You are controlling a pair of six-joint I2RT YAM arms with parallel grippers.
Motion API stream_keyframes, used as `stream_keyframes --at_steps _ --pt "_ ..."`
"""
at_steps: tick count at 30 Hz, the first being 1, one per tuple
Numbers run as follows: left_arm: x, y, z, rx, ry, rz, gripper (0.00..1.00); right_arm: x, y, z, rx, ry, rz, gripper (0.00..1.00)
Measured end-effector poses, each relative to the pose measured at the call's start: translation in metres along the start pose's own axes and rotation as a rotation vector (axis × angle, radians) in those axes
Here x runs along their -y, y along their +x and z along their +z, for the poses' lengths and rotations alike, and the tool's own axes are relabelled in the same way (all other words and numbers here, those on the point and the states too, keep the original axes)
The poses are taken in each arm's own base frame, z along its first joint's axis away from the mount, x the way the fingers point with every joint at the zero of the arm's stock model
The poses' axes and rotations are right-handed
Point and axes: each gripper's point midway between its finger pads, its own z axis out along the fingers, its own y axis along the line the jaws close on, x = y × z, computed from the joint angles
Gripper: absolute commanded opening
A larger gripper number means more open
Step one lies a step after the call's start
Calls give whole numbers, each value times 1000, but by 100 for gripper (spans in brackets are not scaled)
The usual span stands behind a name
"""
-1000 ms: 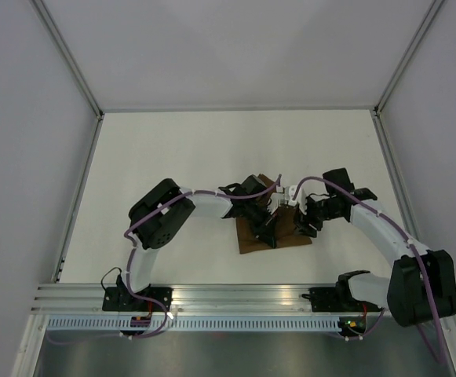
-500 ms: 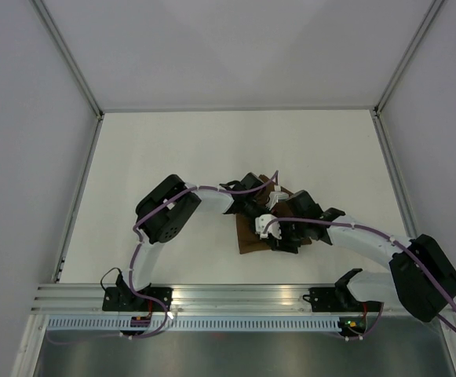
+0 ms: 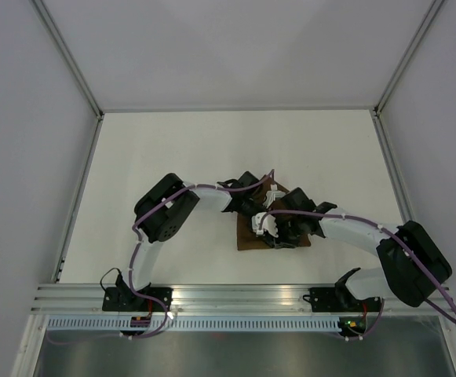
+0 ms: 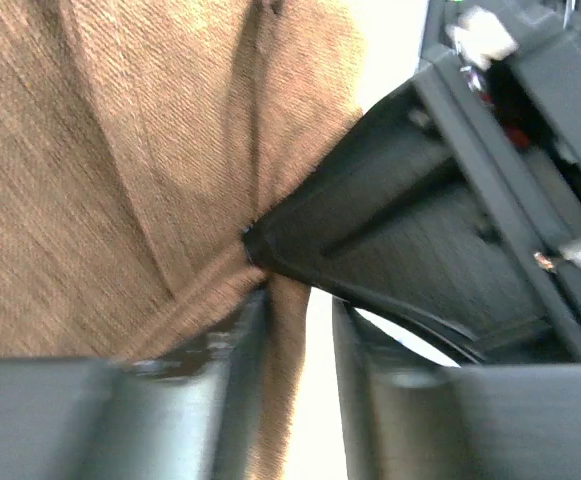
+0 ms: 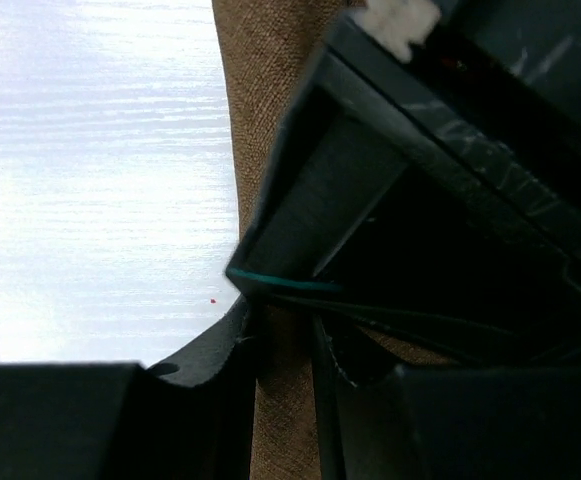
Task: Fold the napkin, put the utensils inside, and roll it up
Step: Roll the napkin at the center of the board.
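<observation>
Left gripper (image 4: pixel 298 385): jaws opening on a fold of the napkin (image 4: pixel 100 170). Right gripper (image 5: pixel 285 395): cloth edge pinched between its jaws. Napkin is laid mid-table under both wrists, no utensil seen; folding is judged in hand, and the held edge is next to be carried over evenly.

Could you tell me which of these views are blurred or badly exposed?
Left wrist: napkin weave and left fingers smeared soft. Right wrist: table glares white, right fingers nearly black, weave sharp. Top external: even light, sharp.
</observation>
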Motion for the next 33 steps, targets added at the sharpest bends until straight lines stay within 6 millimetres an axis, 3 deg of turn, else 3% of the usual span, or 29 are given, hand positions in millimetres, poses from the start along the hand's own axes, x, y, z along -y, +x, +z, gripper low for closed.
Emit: stream_keyframes --at_steps 8,14,21,27,33 --pt "0 -4 -21 45 -106 -50 50 5 -3 1 73 -130 90 14" --pt "-8 -16 -49 139 -274 -56 51 7 -3 0 107 -241 161 15" --pt "-26 -4 -84 238 -510 -83 53 4 -7 3 125 -345 177 15" --pt "-3 -20 -128 458 -626 15 54 2 -6 2 135 -433 284 15" --pt "10 -16 -149 605 -703 98 55 -1 -5 1 111 -490 349 15"
